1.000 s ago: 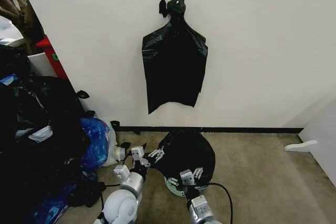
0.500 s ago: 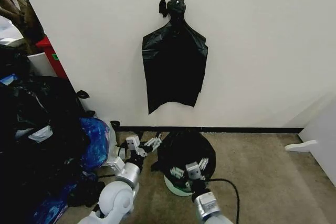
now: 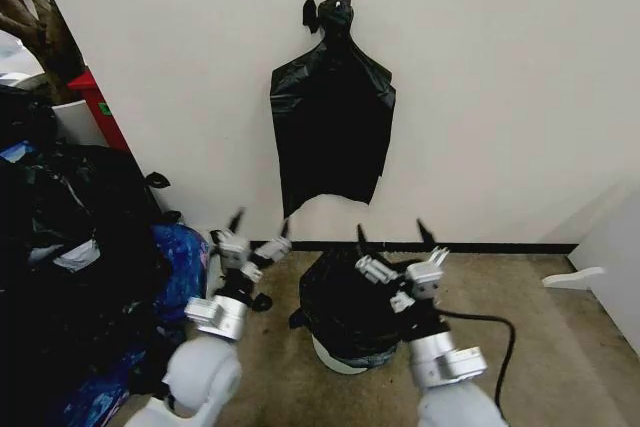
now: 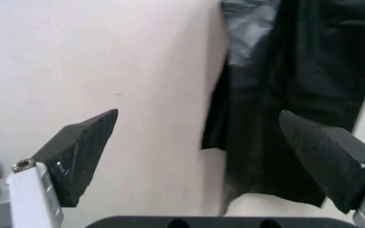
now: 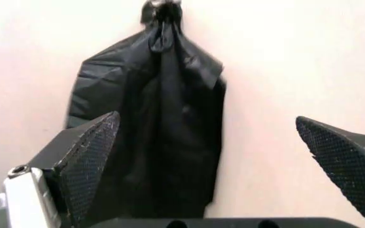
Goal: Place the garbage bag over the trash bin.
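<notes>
1. Head view: the left hand (image 3: 256,228) is raised on its arm at the lower left, black fingertips pointing up toward the white wall (image 3: 500,97), fingers spread apart and holding nothing. It hangs just left of the bin, above the beige carpet floor (image 3: 500,327).
2. Head view: the right hand (image 3: 394,238) is lifted the same way, tips up, fingers wide apart and empty, in front of the bin's upper right side.
3. Head view: the thin, glossy black plastic garbage bag (image 3: 345,297) is draped over the round cream-white plastic trash bin (image 3: 330,355), which stands on the floor near the wall; the bag covers its top and sides, leaving a strip of white at the base.
4. Head view: a bunch of flat black bags (image 3: 333,127) hangs from a wall hook above the bin, and a heap of stuffed black bags (image 3: 70,247) lies at the left.
5. Left wrist view: two black fingers (image 4: 81,152) stand far apart, with the wall and the hanging bags' lower edge (image 4: 296,95) beyond them.
6. Right wrist view: the spread fingers (image 5: 87,161) frame the whole hanging bunch (image 5: 150,118) up to its knot.
7. A second ago both hands were low at the bin's rim against the bag; they have since risen clear, and some of the bin's base still shows.
</notes>
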Robot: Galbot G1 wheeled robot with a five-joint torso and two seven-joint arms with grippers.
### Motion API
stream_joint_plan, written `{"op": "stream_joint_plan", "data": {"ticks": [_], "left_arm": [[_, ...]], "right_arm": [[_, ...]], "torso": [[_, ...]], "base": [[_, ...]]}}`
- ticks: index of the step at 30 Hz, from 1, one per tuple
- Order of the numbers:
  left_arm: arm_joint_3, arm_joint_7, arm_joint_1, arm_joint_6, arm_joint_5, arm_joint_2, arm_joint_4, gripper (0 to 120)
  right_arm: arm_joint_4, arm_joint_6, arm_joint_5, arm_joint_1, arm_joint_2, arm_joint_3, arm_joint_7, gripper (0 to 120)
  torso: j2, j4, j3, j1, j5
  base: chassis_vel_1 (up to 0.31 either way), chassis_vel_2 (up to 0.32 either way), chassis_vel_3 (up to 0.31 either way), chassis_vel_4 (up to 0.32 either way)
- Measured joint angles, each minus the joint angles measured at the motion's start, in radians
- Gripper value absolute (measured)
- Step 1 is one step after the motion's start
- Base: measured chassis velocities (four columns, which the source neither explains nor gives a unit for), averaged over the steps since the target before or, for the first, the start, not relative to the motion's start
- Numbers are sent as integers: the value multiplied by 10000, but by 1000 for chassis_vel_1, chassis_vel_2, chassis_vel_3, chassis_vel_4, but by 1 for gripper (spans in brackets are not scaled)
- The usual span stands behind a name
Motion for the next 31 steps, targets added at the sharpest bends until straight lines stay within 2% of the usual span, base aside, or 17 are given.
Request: {"op": "stream_joint_plan", "data": {"ticks": [3, 5, 10, 13, 18, 26, 31], "left_arm": [[-236, 52, 388, -468, 410, -367, 53, 100], [-247, 158, 646, -747, 656, -610, 34, 100], [-167, 553, 858, -1104, 796, -827, -122, 100], [-190, 913, 906, -1449, 814, -735, -209, 100], [-201, 976, 918, -1549, 880, -627, -105, 100], [27, 1317, 792, -1755, 1084, -599, 533, 100], [81, 1588, 755, -1951, 1040, -624, 708, 100]], "right_arm": [[-656, 723, -458, 39, 577, 1271, -1493, 100], [-908, 1144, -155, -30, 960, 1555, -2172, 100], [-945, 1005, -15, -271, 1522, 1217, -1982, 100], [-960, 784, -267, -325, 1845, 1255, -1560, 100], [-984, 577, -537, -409, 2009, 1443, -1053, 100], [-1320, 1330, -1175, -321, 2319, 2134, -1024, 100], [-1271, 1379, -1189, -369, 2450, 2164, -1016, 100]], "torso": [[0, -2, 0, 0, 0], [0, -3, 0, 0, 0], [0, -1, 0, 0, 0], [0, -2, 0, 0, 0], [0, -3, 0, 0, 1], [0, -3, 0, 0, 0], [0, -2, 0, 0, 0]], "base": [[0, 0, 0, 0], [0, 0, 0, 0], [0, 0, 0, 0], [0, 0, 0, 0], [0, 0, 0, 0], [0, 0, 0, 0], [0, 0, 0, 0]]}}
